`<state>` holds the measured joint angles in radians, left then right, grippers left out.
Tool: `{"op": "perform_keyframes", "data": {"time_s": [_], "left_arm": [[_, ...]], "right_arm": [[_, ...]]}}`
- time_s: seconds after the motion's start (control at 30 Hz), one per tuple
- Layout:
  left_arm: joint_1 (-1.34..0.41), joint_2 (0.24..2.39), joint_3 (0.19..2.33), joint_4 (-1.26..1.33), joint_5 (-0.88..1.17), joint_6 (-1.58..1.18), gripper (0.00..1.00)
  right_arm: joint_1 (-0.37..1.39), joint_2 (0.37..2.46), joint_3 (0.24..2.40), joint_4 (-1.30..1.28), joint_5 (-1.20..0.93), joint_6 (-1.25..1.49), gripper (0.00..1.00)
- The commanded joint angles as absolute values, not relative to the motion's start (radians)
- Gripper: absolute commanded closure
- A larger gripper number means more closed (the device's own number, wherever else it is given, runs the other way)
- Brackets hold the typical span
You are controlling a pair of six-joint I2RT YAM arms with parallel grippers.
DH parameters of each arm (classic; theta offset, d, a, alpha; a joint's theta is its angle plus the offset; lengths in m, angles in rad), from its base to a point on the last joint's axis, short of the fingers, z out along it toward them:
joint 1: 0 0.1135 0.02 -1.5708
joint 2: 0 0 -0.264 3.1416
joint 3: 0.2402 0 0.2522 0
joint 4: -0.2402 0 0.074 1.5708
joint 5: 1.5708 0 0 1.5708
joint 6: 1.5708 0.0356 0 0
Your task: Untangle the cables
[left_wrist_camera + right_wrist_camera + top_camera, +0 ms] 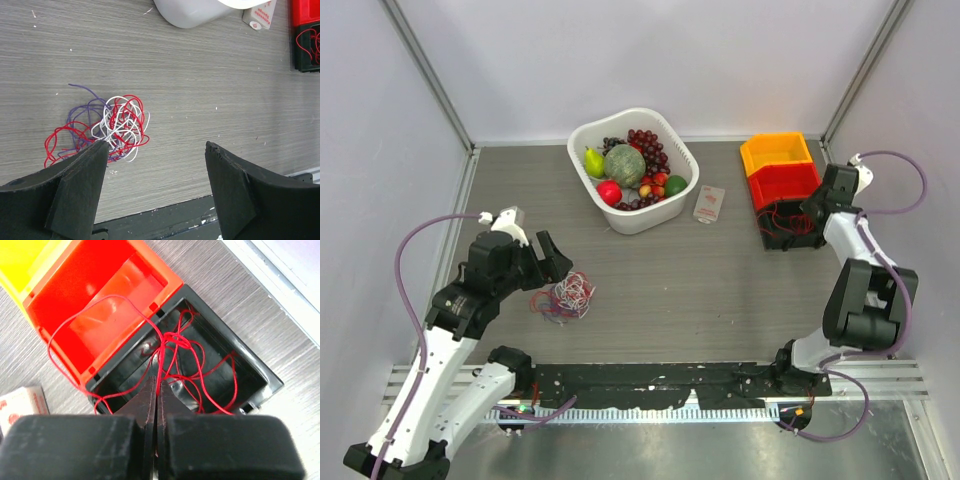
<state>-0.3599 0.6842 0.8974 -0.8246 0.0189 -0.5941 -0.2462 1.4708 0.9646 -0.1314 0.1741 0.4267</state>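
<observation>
Grey worktop [720, 290]: left hand [155, 146] gapes empty just over the tangled cables [107, 125]. Only the right wrist view shows the right hand [156, 385] pinching, apparently, a red wire [172, 347] above a black bin [250, 365].

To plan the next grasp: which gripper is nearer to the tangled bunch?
Left. The left gripper hangs open right by the bunch; the right gripper is far off, shut on a red cable over the black bin.
</observation>
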Motion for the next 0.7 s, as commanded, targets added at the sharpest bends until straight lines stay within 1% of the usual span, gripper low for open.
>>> {"op": "perform_keyframes", "data": {"time_s": [0.0, 0.07, 0.17, 0.3, 0.4, 0.43, 0.47, 0.5, 0.53, 0.57, 0.6, 0.63, 0.67], "left_arm": [[-0.362, 0.693, 0.937, -0.818, 0.015, -0.587, 0.18], [-0.362, 0.695, 0.942, -0.822, 0.015, -0.588, 0.18], [-0.364, 0.701, 0.953, -0.844, 0.014, -0.586, 0.19], [-0.362, 0.707, 0.966, -0.867, 0.014, -0.584, 0.19], [-0.362, 0.703, 0.973, -0.874, 0.015, -0.584, 0.19], [-0.362, 0.701, 0.974, -0.876, 0.012, -0.581, 0.19], [-0.362, 0.703, 0.979, -0.877, 0.012, -0.580, 0.18], [-0.362, 0.703, 0.980, -0.880, 0.012, -0.577, 0.19], [-0.362, 0.706, 0.985, -0.885, 0.014, -0.572, 0.19], [-0.362, 0.706, 0.988, -0.887, 0.014, -0.566, 0.18], [-0.362, 0.707, 0.988, -0.887, 0.014, -0.561, 0.18], [-0.362, 0.707, 0.988, -0.888, 0.014, -0.558, 0.18], [-0.362, 0.706, 0.986, -0.885, 0.015, -0.555, 0.18]], "right_arm": [[-0.250, 1.627, 1.139, -0.314, 0.213, 0.527, 0.99], [-0.249, 1.714, 1.225, -0.407, 0.215, 0.572, 0.99], [-0.245, 1.802, 1.301, -0.462, 0.213, 0.623, 0.99], [-0.245, 1.854, 1.333, -0.483, 0.219, 0.631, 0.99], [-0.242, 1.845, 1.331, -0.480, 0.204, 0.620, 0.98], [-0.241, 1.833, 1.342, -0.495, 0.203, 0.605, 0.93], [-0.241, 1.818, 1.351, -0.509, 0.202, 0.585, 0.91], [-0.238, 1.810, 1.377, -0.555, 0.206, 0.574, 0.84], [-0.236, 1.798, 1.415, -0.584, 0.227, 0.557, 0.72], [-0.235, 1.790, 1.428, -0.647, 0.236, 0.551, 0.65], [-0.233, 1.772, 1.454, -0.676, 0.254, 0.551, 0.55], [-0.233, 1.758, 1.460, -0.722, 0.258, 0.551, 0.52], [-0.233, 1.726, 1.462, -0.733, 0.267, 0.560, 0.43]]}}
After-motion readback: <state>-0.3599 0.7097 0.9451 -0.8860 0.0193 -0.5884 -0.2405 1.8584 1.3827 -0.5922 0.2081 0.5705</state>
